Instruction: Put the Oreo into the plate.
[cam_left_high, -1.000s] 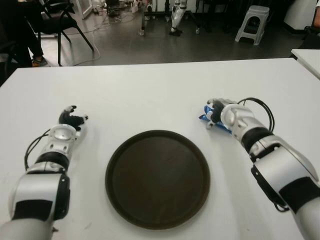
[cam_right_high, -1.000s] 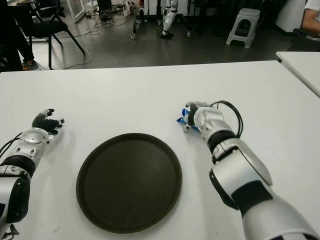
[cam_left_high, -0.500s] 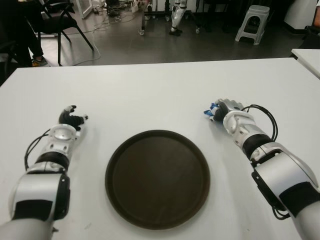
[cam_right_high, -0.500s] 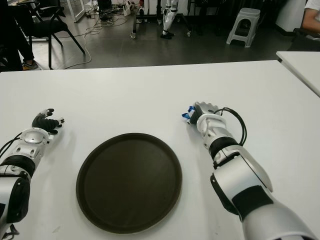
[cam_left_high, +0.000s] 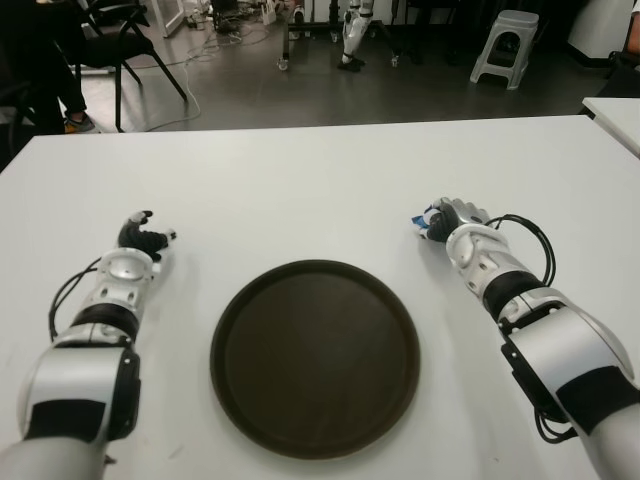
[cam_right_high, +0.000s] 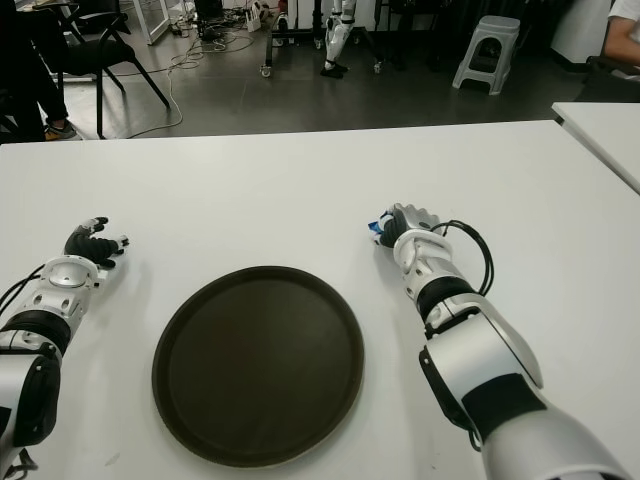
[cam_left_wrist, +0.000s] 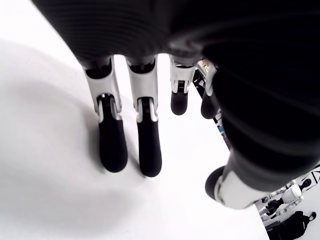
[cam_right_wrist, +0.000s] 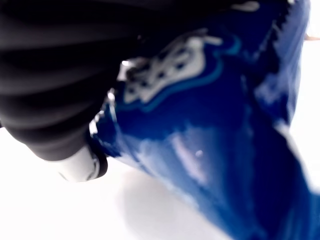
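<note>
Right hand: my right hand (cam_left_high: 452, 222) is curled over the Oreo (cam_right_wrist: 210, 135), a blue packet. The wrist view is filled with wrapper pressed against the palm side, so I read the fingers as closed on it.
Oreo: only a blue corner shows past the knuckles in the eye views (cam_left_high: 421, 222), on the side facing the plate. I cannot tell whether it is lifted clear of the table (cam_left_high: 320, 190) or touching it.
Plate: the dark round plate (cam_left_high: 400, 300) lies nearer my body than the hand and toward my left, near but apart. Nothing lies in it.
Left hand: my left hand (cam_left_high: 140, 235) shows well to the far left of the plate, its fingers (cam_left_wrist: 112, 145) relaxed and holding nothing.
Step in hand: securing the packet, then carrying it to the plate, as I judge it.
How to do it well: I'd confirm the grip before moving, since a glossy wrapper may slip. Lift enough to clear the plate's rim, sweep inward, and release low over the middle.
</note>
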